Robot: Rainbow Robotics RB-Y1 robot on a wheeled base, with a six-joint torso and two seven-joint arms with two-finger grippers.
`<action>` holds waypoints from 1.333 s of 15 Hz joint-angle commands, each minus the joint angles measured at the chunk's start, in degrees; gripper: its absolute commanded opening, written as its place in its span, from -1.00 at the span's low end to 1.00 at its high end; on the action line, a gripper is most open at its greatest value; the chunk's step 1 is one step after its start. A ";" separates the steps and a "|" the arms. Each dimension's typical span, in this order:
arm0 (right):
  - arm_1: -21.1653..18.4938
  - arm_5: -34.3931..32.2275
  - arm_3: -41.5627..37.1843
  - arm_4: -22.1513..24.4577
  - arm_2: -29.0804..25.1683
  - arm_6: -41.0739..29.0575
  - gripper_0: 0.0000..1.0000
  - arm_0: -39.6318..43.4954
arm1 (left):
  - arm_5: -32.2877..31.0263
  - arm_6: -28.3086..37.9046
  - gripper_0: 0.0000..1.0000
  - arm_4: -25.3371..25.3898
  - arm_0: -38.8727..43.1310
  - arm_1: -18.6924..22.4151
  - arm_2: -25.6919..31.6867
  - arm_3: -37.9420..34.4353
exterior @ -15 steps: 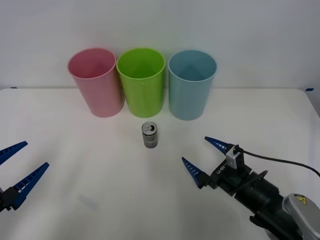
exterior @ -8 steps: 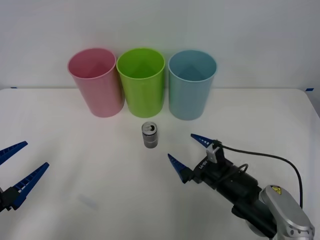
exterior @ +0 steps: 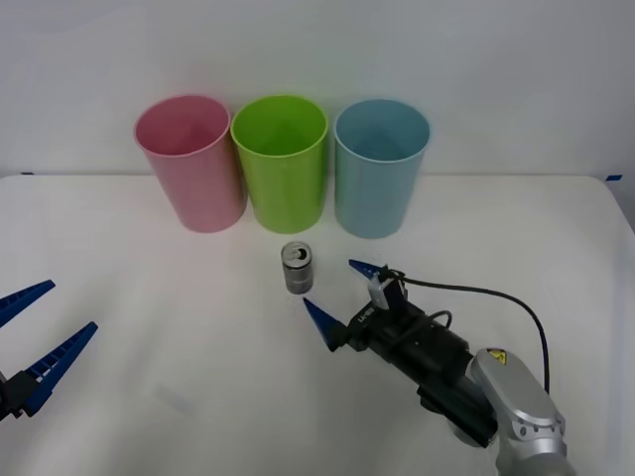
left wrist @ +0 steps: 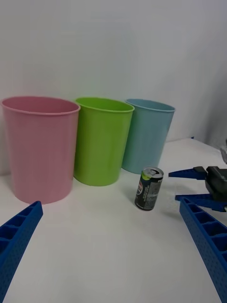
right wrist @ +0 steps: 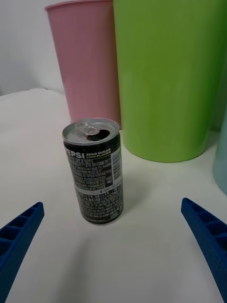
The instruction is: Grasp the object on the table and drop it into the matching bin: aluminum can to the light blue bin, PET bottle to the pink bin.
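The right gripper [exterior: 338,297] has slid forward and leftward across the table [exterior: 149,297], closing on the can [exterior: 297,268]. A second ago it hung well off to the can's right; now its spread fingers sit just beside it, one tip [exterior: 319,319] near the can's base, the other [exterior: 362,267] level with its right side. No contact yet.

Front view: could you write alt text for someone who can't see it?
The robot's right gripper, blue fingers spread open, reaches toward a small upright aluminum can on a white table. Behind the can stand a pink bin, a lime green bin and a light blue bin. The left gripper waits open at the table's left edge.
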 commanded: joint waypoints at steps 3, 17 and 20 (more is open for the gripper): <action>2.37 1.98 6.64 0.62 0.10 0.68 1.00 -5.50 | 0.00 0.00 1.00 0.00 0.00 0.00 0.00 0.00; 5.13 11.04 14.28 0.62 3.88 1.91 1.00 -13.32 | 0.00 0.00 1.00 0.00 0.00 0.00 0.00 0.00; 5.13 11.39 14.28 0.44 4.41 1.99 1.00 -13.32 | 0.00 0.00 1.00 0.00 0.00 0.00 0.00 0.00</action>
